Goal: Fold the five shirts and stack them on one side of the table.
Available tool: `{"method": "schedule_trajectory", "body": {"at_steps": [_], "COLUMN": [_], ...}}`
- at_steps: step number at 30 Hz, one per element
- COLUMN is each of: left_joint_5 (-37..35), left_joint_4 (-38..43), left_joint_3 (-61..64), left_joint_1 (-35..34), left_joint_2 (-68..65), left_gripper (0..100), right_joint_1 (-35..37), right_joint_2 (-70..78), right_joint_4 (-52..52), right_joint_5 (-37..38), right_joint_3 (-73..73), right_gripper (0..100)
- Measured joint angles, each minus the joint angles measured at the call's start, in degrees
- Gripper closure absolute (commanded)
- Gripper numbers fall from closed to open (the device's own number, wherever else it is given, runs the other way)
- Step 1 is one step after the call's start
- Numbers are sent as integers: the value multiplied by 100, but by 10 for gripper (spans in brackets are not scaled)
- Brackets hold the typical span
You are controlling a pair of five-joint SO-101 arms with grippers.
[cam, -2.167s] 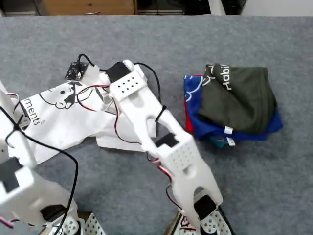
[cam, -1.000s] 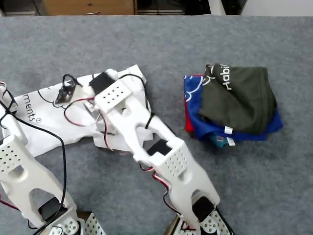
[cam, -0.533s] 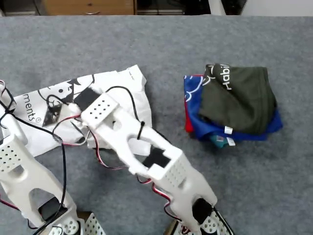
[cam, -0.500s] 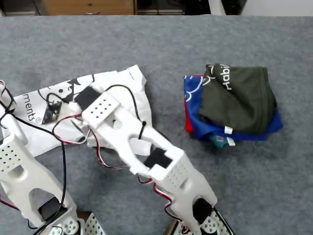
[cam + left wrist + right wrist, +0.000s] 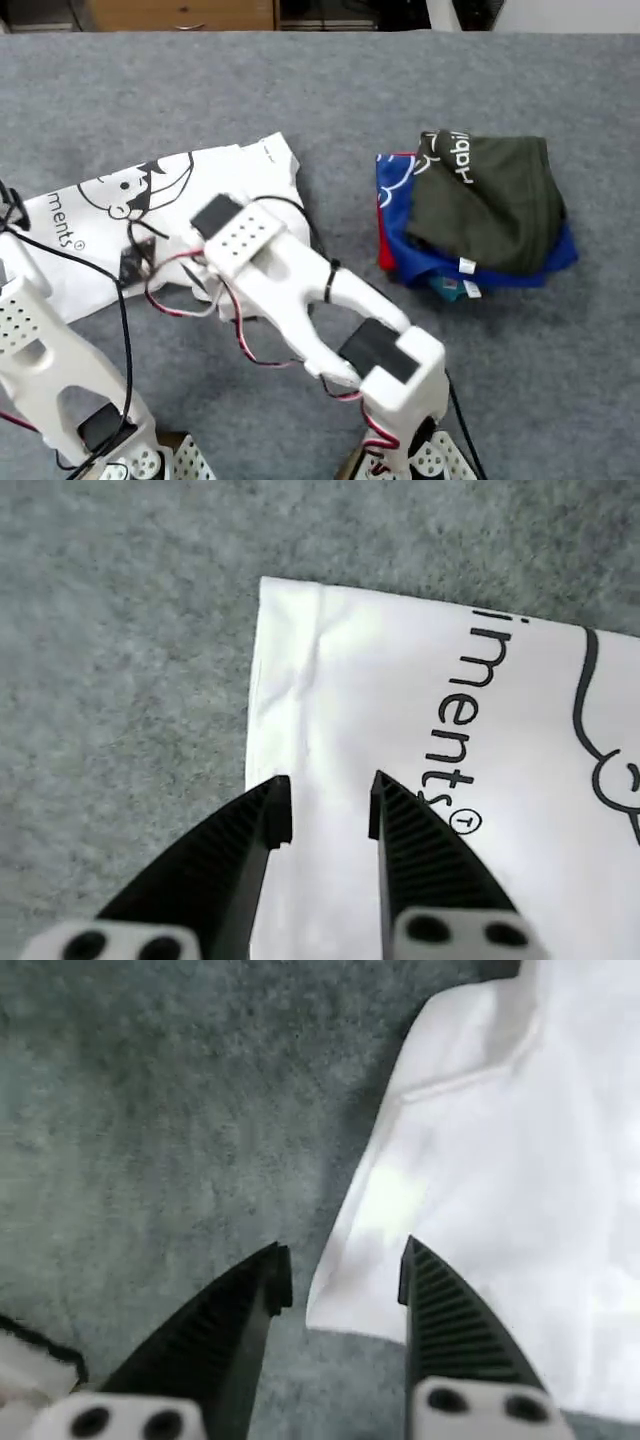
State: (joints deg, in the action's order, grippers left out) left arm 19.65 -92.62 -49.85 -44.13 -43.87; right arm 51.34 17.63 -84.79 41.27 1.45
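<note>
Four of the five shirts appear finished: a folded stack [image 5: 480,210] sits toward the right edge of the surface [image 5: 350,90], a dark olive shirt on top, blue beneath it, and slivers of red and teal peeking out lower down. What is left, by my judgement, is the white shirt [image 5: 150,220], which lies spread and rumpled toward the left edge, well apart from the stack, neither folded small nor stacked. The high view supplies this overall layout, with the stack, the shirt's printed front and both arms bent over the white cloth. The left wrist view adds close detail: the left end effector [image 5: 328,800] hangs with its jaws slightly apart over a straight hem near a corner of the shirt, gripping nothing. The right wrist view adds the other working edge: the right end effector [image 5: 343,1270] has its jaws apart, straddling a loose folded edge, one finger above grey surface and the other above white fabric.
</note>
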Motion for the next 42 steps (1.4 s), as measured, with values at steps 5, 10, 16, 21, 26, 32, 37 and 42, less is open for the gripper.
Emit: {"method": "schedule_trajectory", "body": {"at_steps": [5, 10, 16, 21, 26, 32, 37, 42], "left_joint_5": [9, 9, 9, 185, 211, 211, 211, 211], "left_joint_4": [-598, -738, -756, -756, -756, -756, -756, -756], "left_joint_3": [-782, -932, -932, -932, -932, -932, -932, -932], "left_joint_1": [-185, -404, -668, -712, -712, -712, -721, -756], "left_joint_2": [0, 0, 0, 0, 0, 0, 0, 0], "left_gripper": [859, 860, 860, 861, 861, 861, 861, 861], "right_joint_1": [0, 0, -105, -105, -308, -396, -396, -536], "right_joint_2": [-35, 176, 738, 870, 958, 1064, 1090, 1099], "right_joint_4": [1204, 1626, 1591, 1538, 1600, 1609, 1389, 536], "right_joint_5": [9, 9, 18, 18, 18, 18, 18, 18], "right_joint_3": [941, 1002, 501, 334, 167, 18, -176, -1134], "right_gripper": [806, 807, 807, 862, 994, 995, 995, 995]}}
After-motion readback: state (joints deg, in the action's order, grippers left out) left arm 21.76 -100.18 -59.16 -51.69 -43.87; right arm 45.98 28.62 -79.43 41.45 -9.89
